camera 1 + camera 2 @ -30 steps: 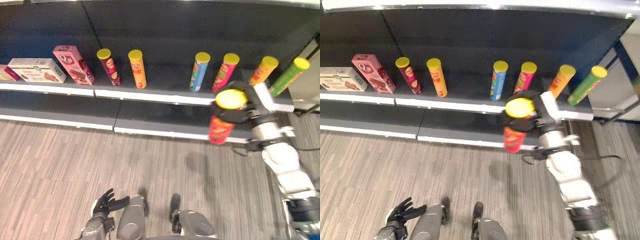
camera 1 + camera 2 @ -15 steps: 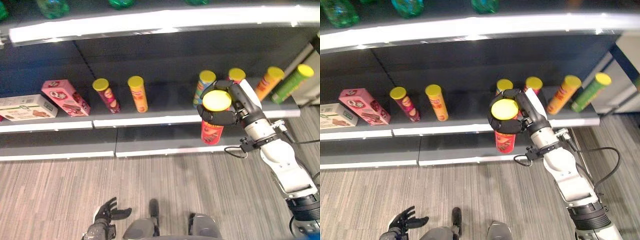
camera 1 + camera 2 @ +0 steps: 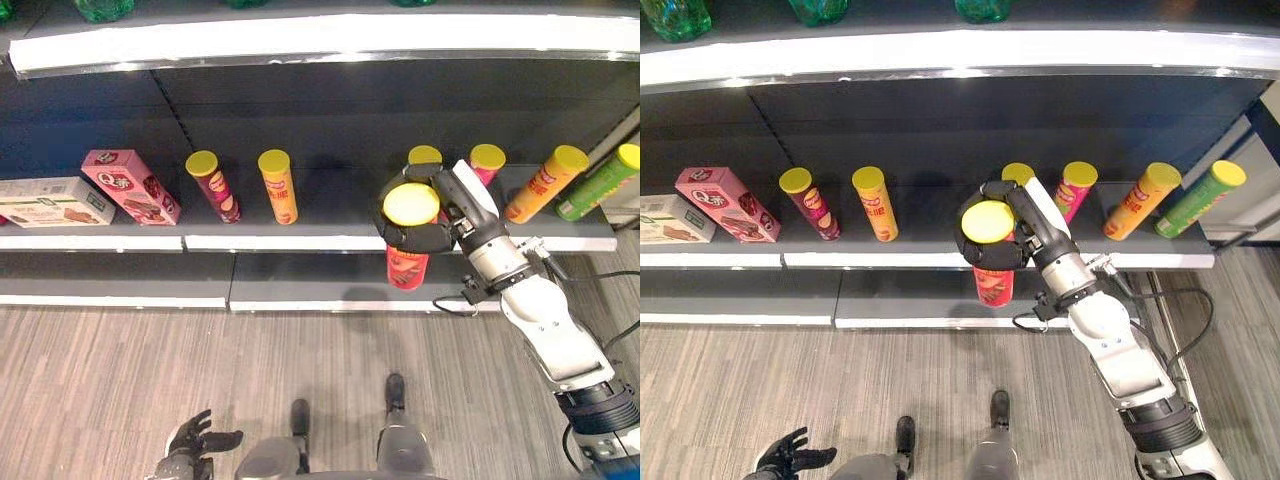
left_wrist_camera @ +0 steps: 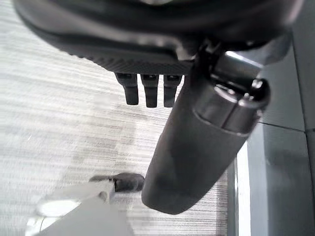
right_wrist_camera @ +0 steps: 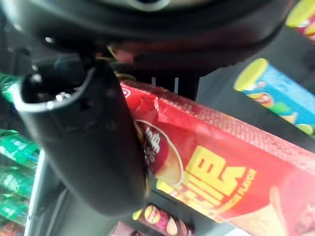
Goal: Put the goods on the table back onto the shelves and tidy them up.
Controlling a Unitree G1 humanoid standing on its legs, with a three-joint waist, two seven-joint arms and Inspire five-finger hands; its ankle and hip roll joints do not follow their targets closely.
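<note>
The right hand (image 3: pixel 440 205) had its fingers wrapped around a red cardboard crisp tube with a yellow lid (image 3: pixel 408 262), held in front of the dark shelf's (image 3: pixel 300 242) front edge, probably lining up a gap in the row. Tube stood roughly upright, lid up. The left hand (image 3: pixel 785 458) hung low, fingers loosely spread, holding nothing.

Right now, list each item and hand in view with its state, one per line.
Red can: upright, gripped by right hand, off the shelf.
Right hand: shut on red can.
Left hand: open, idle, low.
Six cans on shelf: standing, lidded.
Pink box: standing.
White box: lying flat.
</note>
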